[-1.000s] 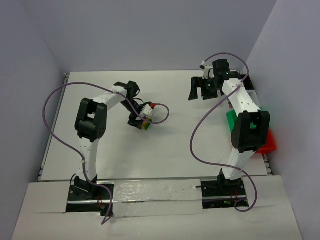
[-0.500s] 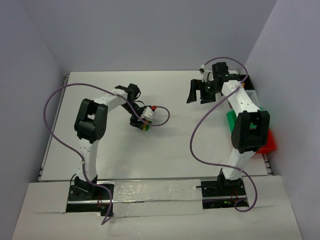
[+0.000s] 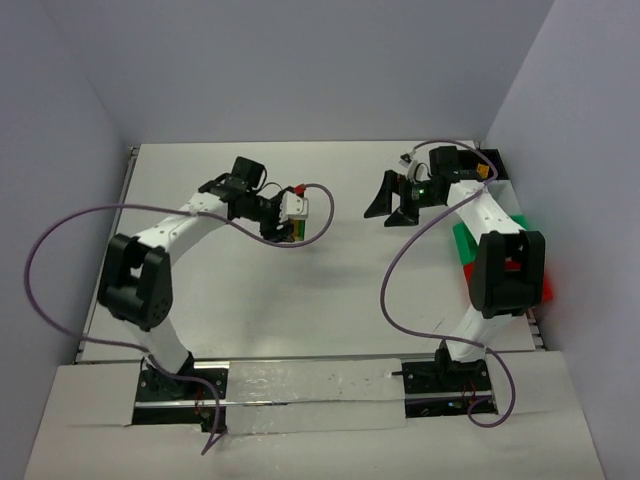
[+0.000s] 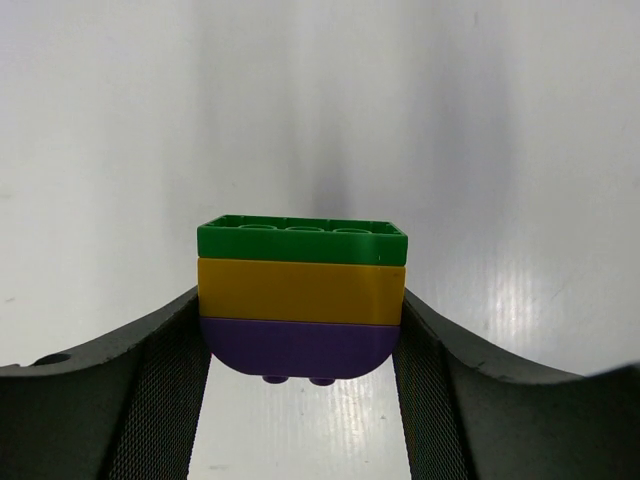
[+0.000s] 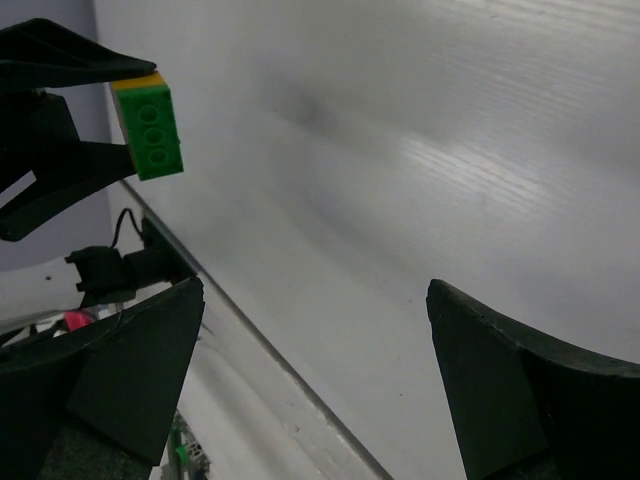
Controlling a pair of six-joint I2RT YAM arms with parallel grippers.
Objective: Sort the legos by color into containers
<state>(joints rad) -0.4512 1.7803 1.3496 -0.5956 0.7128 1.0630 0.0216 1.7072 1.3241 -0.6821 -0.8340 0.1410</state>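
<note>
My left tool (image 4: 300,345) grips the block (image 4: 300,288) by the ends of its long axis, off the desk (image 3: 330,290). My right tool (image 3: 385,214) stands wide and empty; the block lies to its left, green underside facing it.

No readable text or labels anywhere.

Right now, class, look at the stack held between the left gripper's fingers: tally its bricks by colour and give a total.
green brick: 1
yellow brick: 1
purple brick: 1
Total: 3 bricks in the stacked block
</note>
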